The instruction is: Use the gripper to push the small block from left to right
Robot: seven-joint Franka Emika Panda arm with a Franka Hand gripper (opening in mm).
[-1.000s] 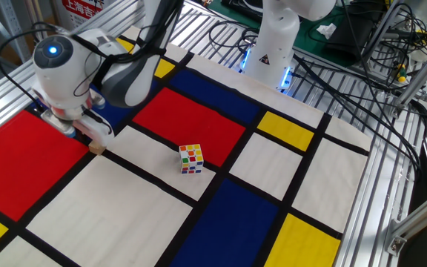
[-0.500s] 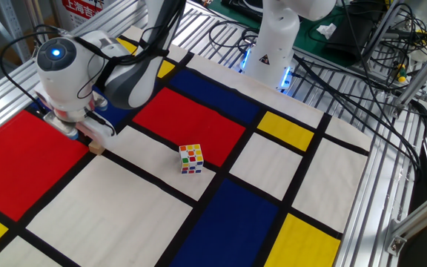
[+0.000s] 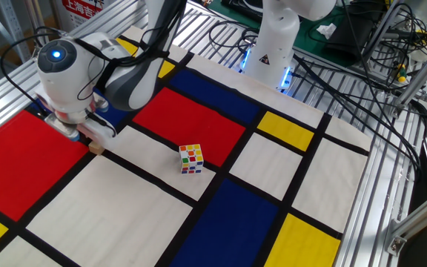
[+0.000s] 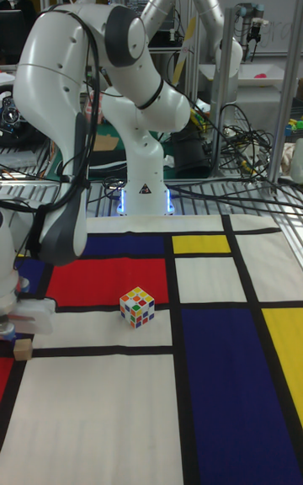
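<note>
Main risk: the multicoloured white-edged puzzle cube point(image 4: 137, 306) sits to the right of the small tan wooden block point(image 4: 23, 349), a bit further back on the mat. If the push line drifts toward the robot base, the block or the wrist could clip the cube and drag it along.

Second risk: the small block is tiny and contact looks off-centre. It is mostly tucked under the wrist in the fixed view, so a glancing push could spin it or let it slip past the fingertip instead of travelling right.

Third: the fingertip is very low; any further descent could scrape the checkered cloth mat point(image 3: 124, 215) and bunch it.

Block position: left edge of the mat, on the black line between the red panel and the white panel, just beside the gripper point(image 3: 81, 131), touching or nearly so.

Pose: white arm folded down hard over the left side, wrist module just above the mat, black cable looped over it.

Fingers: under the wrist module, closed together.
</note>
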